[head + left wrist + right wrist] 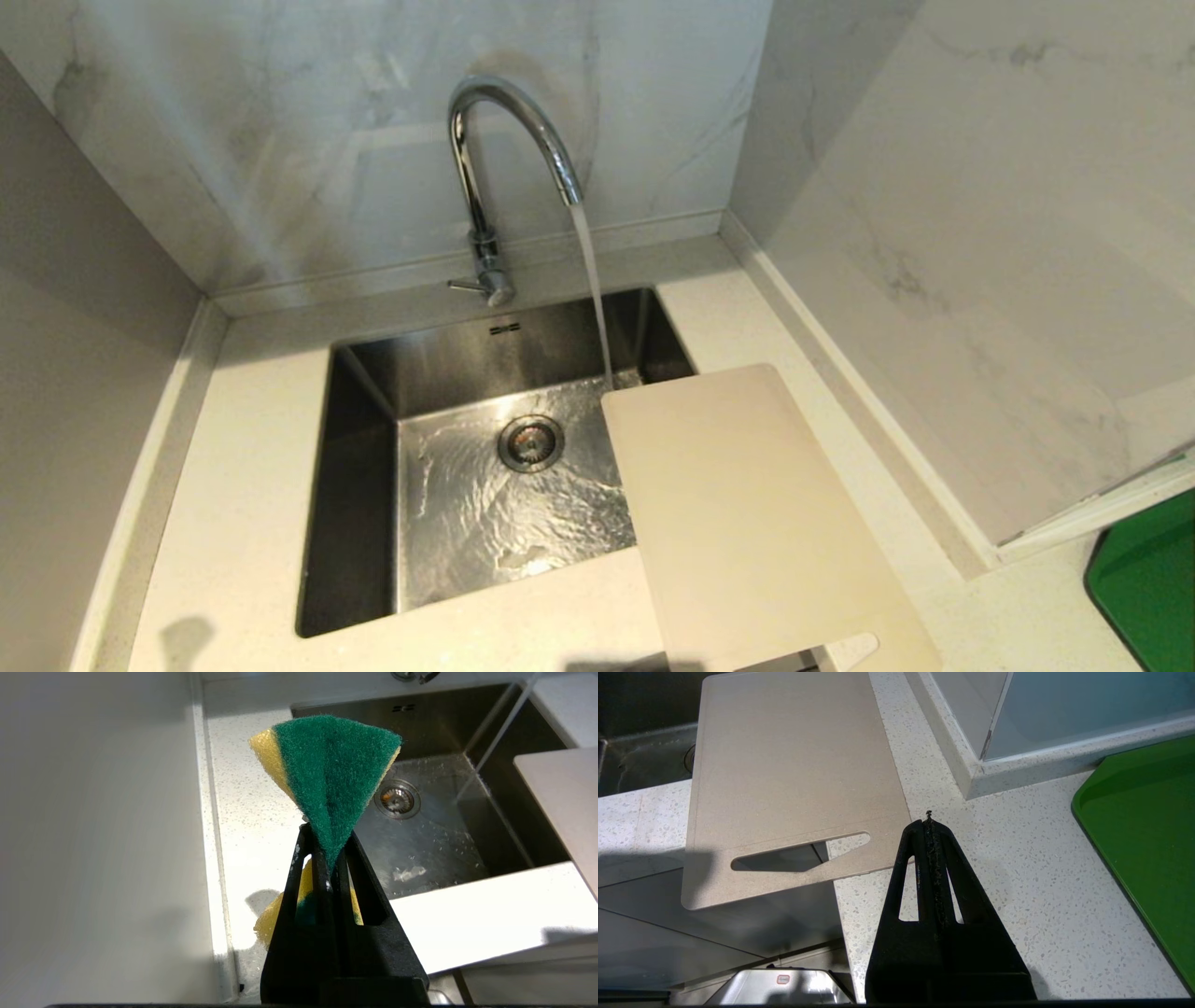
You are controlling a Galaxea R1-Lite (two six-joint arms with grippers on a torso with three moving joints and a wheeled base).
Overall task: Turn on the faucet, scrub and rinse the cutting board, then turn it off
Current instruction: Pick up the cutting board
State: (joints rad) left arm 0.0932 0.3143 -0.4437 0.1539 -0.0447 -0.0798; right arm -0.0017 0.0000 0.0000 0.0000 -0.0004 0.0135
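The left gripper (329,858) was clamped on a green-and-yellow sponge (327,779), held above the counter's edge left of the sink (355,467). The faucet (485,168) ran into the basin. The cutting board (747,523) lay across the sink's right rim and counter; the right gripper (930,826) hung pressed together, empty, just beside the board's handle end.

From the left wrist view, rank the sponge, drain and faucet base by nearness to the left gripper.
1. Sponge, clamped in the left gripper.
2. Drain, in the sink floor beyond.
3. Faucet base, behind the sink's far rim.
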